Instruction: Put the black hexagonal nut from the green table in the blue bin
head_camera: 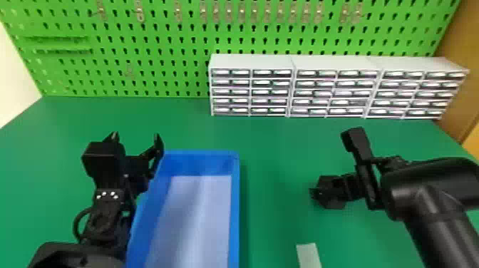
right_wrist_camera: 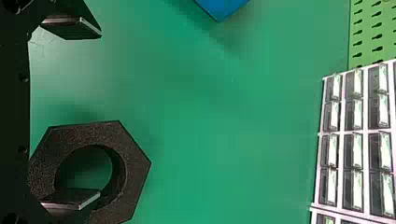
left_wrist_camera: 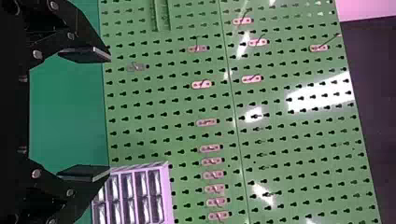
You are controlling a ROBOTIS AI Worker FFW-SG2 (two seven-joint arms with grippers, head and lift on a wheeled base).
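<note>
In the head view, my left gripper [head_camera: 136, 137] stands open beside the far left corner of the blue bin [head_camera: 234, 214]. My right gripper [head_camera: 369, 181] is right of the bin, above the green table, with the black hexagonal nut [head_camera: 333, 202] by it. In its wrist view, my left gripper [left_wrist_camera: 107, 113] has nothing between its fingers. The right wrist view shows my right gripper [right_wrist_camera: 99, 113] wide open; one finger overlaps the hole of the nut [right_wrist_camera: 135, 163], the other is well apart from it. Whether that finger enters the hole, I cannot tell.
Light drawer cabinets [head_camera: 249, 92] line the back right of the green table [head_camera: 278, 142], before a green pegboard [head_camera: 160, 46]. A pale strip [head_camera: 309, 256] lies at the near edge. One corner of the bin [right_wrist_camera: 222, 7] shows in the right wrist view.
</note>
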